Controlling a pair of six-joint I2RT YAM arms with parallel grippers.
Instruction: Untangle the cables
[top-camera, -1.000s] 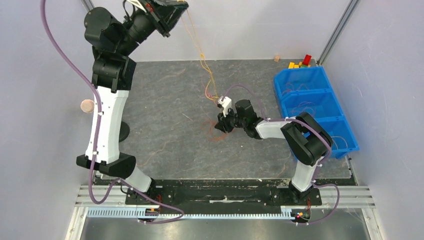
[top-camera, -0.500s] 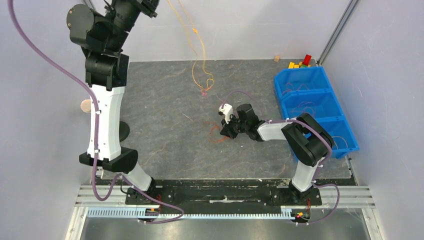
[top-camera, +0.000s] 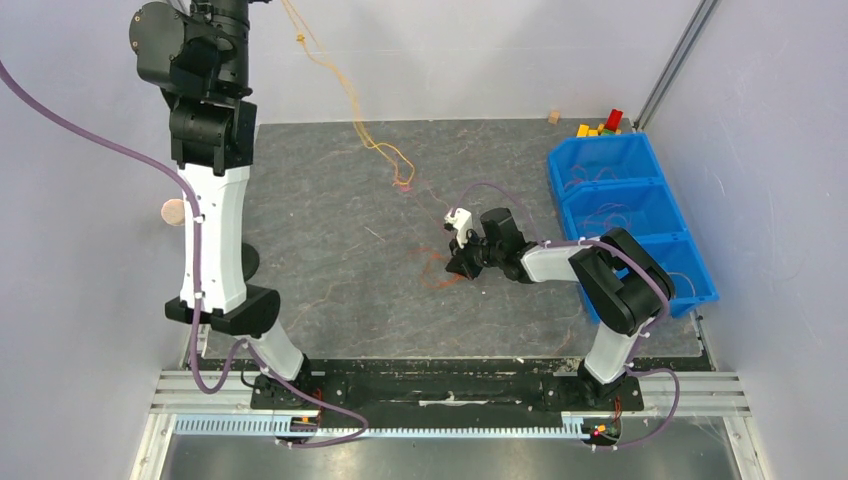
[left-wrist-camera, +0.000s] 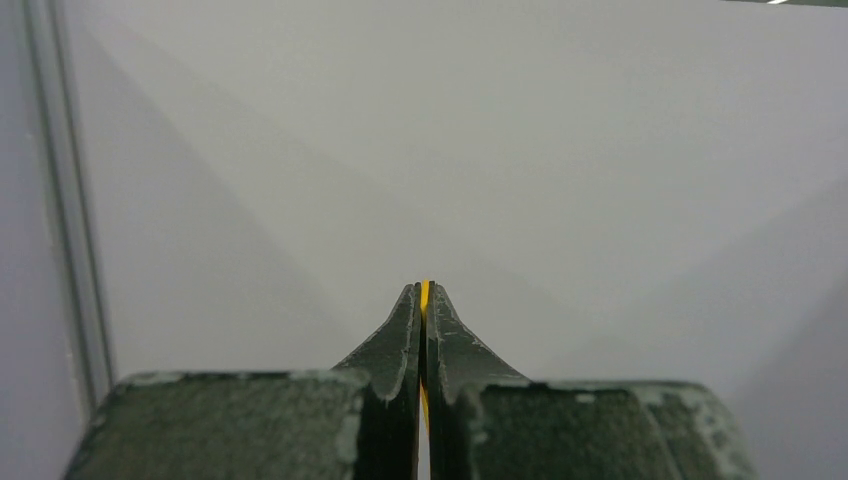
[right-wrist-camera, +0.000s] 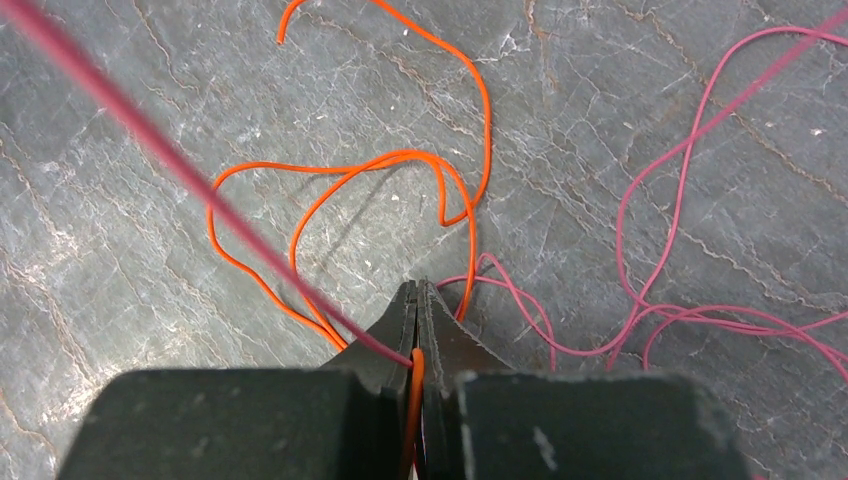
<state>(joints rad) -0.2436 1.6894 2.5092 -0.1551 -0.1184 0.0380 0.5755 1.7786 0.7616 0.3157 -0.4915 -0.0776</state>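
My left gripper (left-wrist-camera: 424, 292) is lifted above the top view's upper edge and is shut on a thin yellow cable (left-wrist-camera: 424, 288). That yellow cable (top-camera: 345, 92) hangs slanting down to a small loop on the mat (top-camera: 400, 176). My right gripper (top-camera: 453, 267) sits low on the mat, shut on an orange cable (right-wrist-camera: 340, 175) that curls in loops just ahead of the jaws (right-wrist-camera: 418, 292). A dark red strand (right-wrist-camera: 150, 145) also runs into the jaws from the upper left. A pink cable (right-wrist-camera: 680, 200) loops on the mat to the right.
Blue bins (top-camera: 712, 285) with thin cables inside stand along the right edge of the grey mat (top-camera: 320, 250). Coloured blocks (top-camera: 603, 124) and a small wooden block (top-camera: 553, 117) lie at the back right. A round wooden disc (top-camera: 175, 211) sits left of the left arm.
The left arm has risen and swung left, dragging the yellow cable's lower loop leftward away from the right gripper. The right gripper has shut on the orange cable and shifted slightly right.
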